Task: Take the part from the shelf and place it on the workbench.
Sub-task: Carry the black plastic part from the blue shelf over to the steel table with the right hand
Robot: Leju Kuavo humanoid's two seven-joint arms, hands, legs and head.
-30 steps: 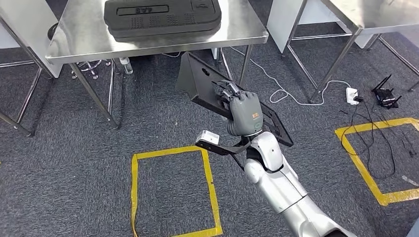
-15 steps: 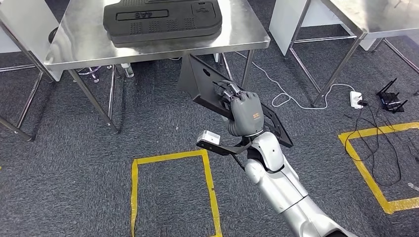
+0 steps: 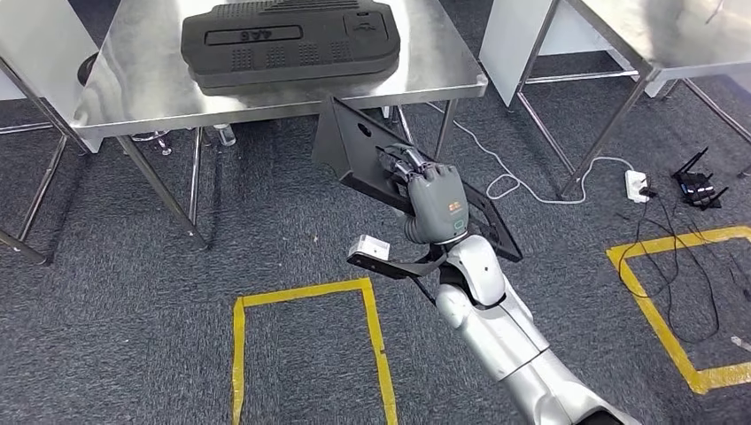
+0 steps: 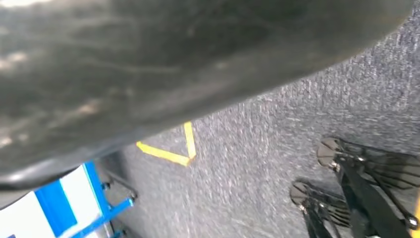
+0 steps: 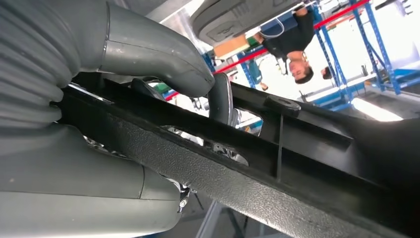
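Note:
My right hand [image 3: 434,199] grips a long flat black plastic part [image 3: 354,150], held tilted above the carpet just in front of the steel workbench [image 3: 142,80]. The part's far end reaches up to the bench's front edge. In the right wrist view the thumb [image 5: 158,54] and the fingers clamp the ribbed black part [image 5: 277,163] from both sides. A large dark moulded part [image 3: 288,40] lies flat on the workbench top.
A second steel table [image 3: 655,35] stands at the right. Yellow tape squares [image 3: 305,292] mark the grey carpet. White and black cables and a power strip [image 3: 633,181] lie on the floor at the right. A person stands by blue racks [image 5: 371,44] in the right wrist view.
The whole view has shifted: the workbench now sits lower and nearer in the picture, and the tape squares have slid down. My right hand keeps its grip on the part.

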